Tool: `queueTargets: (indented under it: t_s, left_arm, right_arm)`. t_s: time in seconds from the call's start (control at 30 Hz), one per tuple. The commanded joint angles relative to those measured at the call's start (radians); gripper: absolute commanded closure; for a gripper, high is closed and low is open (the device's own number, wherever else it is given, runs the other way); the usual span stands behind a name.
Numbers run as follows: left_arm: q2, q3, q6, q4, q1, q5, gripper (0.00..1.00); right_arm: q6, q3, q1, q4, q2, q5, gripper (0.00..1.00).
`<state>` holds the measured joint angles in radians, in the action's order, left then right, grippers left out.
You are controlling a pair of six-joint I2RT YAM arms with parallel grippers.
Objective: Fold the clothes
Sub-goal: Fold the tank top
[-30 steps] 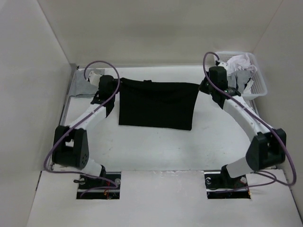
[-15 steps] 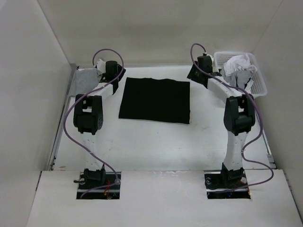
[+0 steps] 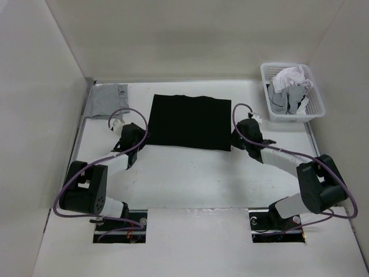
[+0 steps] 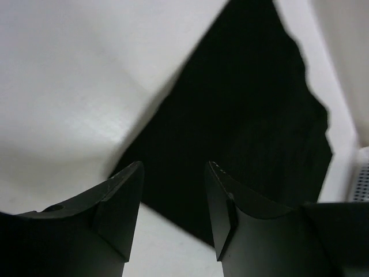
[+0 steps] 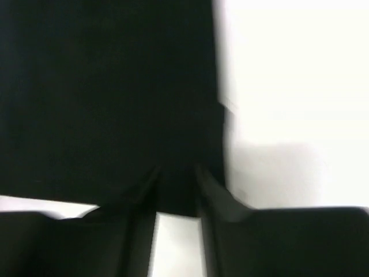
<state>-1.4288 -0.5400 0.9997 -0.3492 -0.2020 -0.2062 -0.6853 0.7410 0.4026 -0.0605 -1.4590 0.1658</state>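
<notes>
Top view bright, even, soft shadows. Right wrist view blurred, surface overexposed. Left wrist view: glare patch, cloth soft-focused.

A white table fills a plain, boxed-in space. An off-white left wall, back wall and right wall rise from its edges. Soft, even light leaves only faint shadows. A white ledge runs along the near side.
</notes>
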Motion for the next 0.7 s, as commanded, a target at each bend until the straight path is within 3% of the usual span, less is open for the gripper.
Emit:
queueTargets:
  t_s: [0.0, 0.13, 0.33, 0.57, 0.67]
  left_arm:
    - [0.045, 0.044, -0.024, 0.016, 0.029, 0.057, 0.55]
    - [0.024, 0.075, -0.038, 0.033, 0.045, 0.091, 0.55]
    - [-0.042, 0.066, -0.029, 0.023, 0.051, 0.134, 0.56]
    - [-0.093, 0.055, 0.002, -0.007, 0.054, 0.133, 0.78]
    - [-0.082, 0.064, 0.014, -0.022, 0.051, 0.12, 0.82]
  right_arm:
    - [-0.066, -0.089, -0.012, -0.093, 0.055, 0.023, 0.58]
    - [-0.072, -0.138, -0.012, -0.096, 0.039, 0.011, 0.5]
    - [-0.097, -0.166, -0.012, -0.114, 0.042, -0.014, 0.5]
    - [-0.146, -0.17, -0.012, -0.121, 0.014, -0.029, 0.52]
    - [-0.171, -0.167, 0.0, -0.124, 0.0, -0.022, 0.57]
